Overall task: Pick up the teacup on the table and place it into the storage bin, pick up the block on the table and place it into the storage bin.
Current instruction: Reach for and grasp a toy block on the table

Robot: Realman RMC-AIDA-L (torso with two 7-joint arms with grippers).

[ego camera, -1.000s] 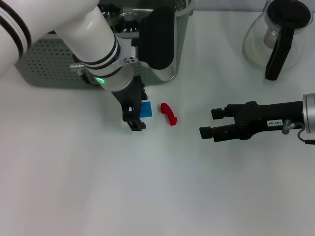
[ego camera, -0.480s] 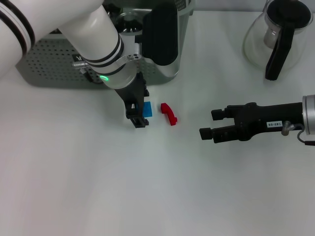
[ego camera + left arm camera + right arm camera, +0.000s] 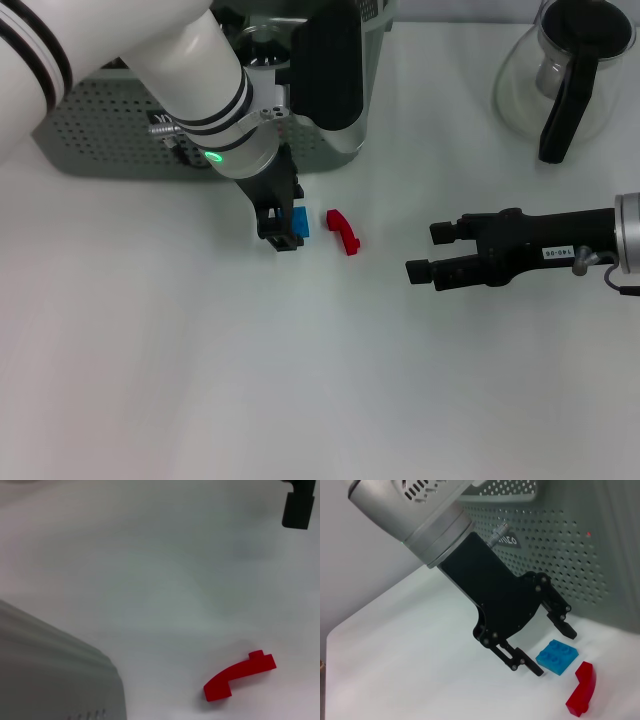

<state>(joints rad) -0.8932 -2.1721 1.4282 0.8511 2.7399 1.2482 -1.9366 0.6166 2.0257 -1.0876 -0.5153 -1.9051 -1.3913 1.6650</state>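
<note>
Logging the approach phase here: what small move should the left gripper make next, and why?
Probably lower a little and close on the blue block. The left gripper hangs open, its fingers either side of the block but seemingly above it. The red piece lies apart; the right gripper waits aside.

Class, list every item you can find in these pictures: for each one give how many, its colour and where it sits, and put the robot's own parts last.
Storage bin: one, grey-green with perforated sides, far left of the table, behind the left arm.
Glass pitcher: one, clear with a black handle, far right corner.
Blue block: one, flat and studded, on the table between the open fingers of the left gripper.
Red block: one, curved, on the table just right of the blue block.
Table: one, white.
Left gripper: black, open, lowered around the blue block.
Right gripper: black, open, hovering at the right, pointing toward the blocks.
</note>
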